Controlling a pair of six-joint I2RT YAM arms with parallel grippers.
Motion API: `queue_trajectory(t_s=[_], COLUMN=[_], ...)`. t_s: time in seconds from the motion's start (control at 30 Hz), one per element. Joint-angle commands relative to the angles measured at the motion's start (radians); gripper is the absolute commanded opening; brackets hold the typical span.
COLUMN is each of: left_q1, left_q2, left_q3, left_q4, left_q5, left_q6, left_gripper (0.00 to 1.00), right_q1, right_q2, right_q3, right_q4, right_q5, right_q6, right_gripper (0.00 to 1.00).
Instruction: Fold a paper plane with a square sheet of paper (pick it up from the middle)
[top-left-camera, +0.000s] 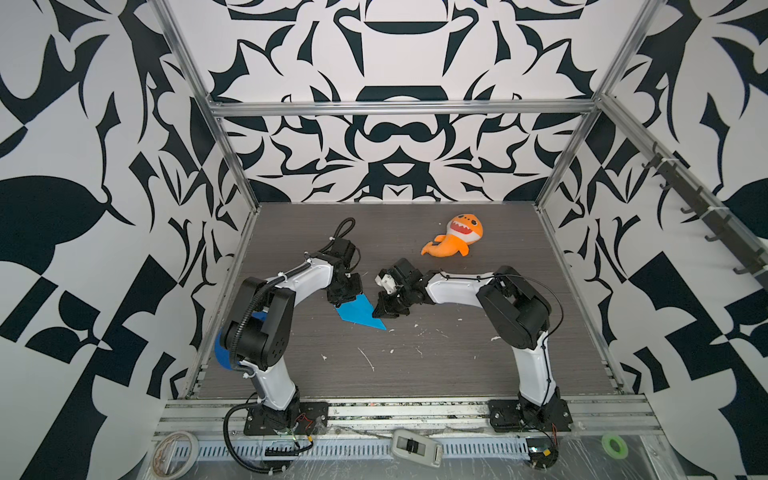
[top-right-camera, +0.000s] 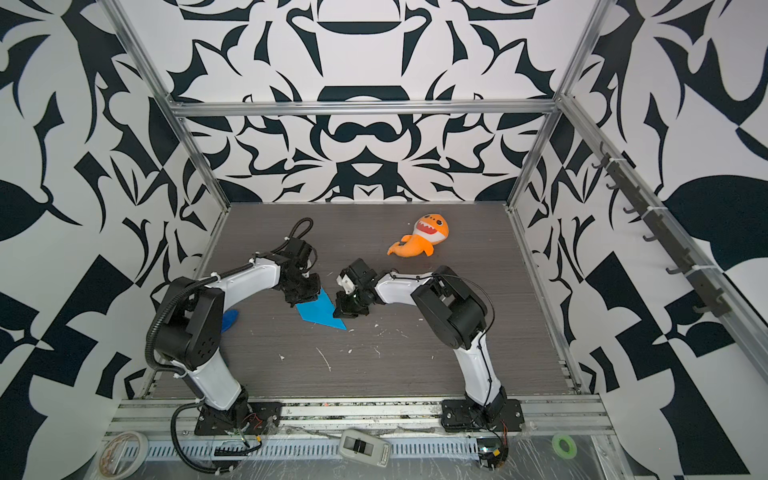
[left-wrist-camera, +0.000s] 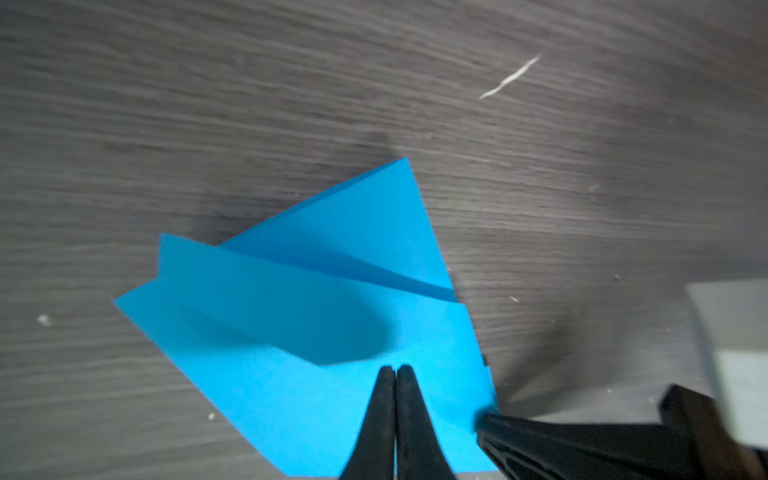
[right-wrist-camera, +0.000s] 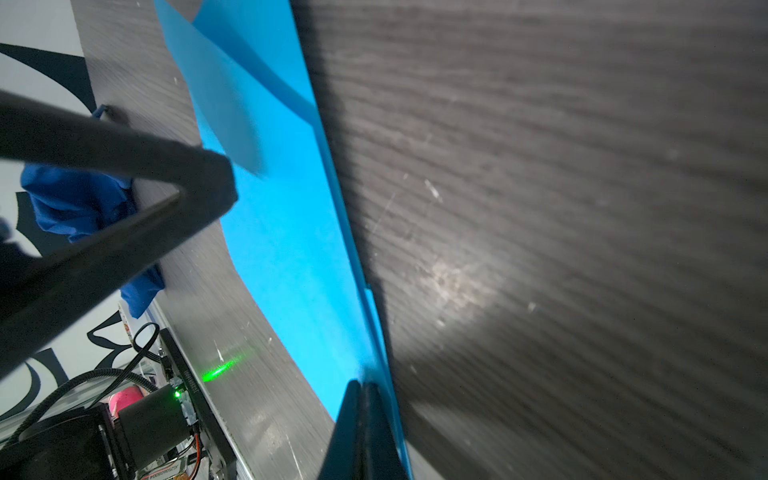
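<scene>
Square sheet of paper (top-left-camera: 359, 313) lying half-folded on desk (top-left-camera: 457, 357); left hand (left-wrist-camera: 395, 372), right hand (right-wrist-camera: 362, 386) shut, tips pressing paper; wing folds remaining.

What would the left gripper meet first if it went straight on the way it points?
The blue paper: the left gripper, fingers shut, aims down at its folded surface near one edge, with the tabletop directly under it. Depth is unclear; the tips may already be touching.
</scene>
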Motion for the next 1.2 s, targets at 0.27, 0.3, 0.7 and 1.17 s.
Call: queue_trajectory(t_s=[0.27, 0.3, 0.7, 1.17], left_q1=[0.000, 0.001, 0.001, 0.001], left_q2=[0.064, 0.065, 0.068, 0.087], left_q3=[-0.021, -0.026, -0.041, -0.044], left_q4=[-0.037, -0.037, -0.037, -0.039], left_q5=[-0.077, -0.078, -0.085, -0.104], left_q6=[0.010, 0.009, 0.004, 0.003], left_gripper=[0.04, 0.04, 0.03, 0.03], right_q1=[0.015, 0.019, 0.029, 0.011], right_q2=[-0.021, -0.017, 0.081, -0.017], right_q3=[0.038, 0.049, 0.165, -0.032], right_q4=[0.030, 0.038, 0.014, 0.026], right_q5=[-0.046, -0.058, -0.027, 0.028], right_q6=[-0.002, 0.004, 0.053, 0.073], right_gripper=[0.00, 0.00, 0.00, 0.00])
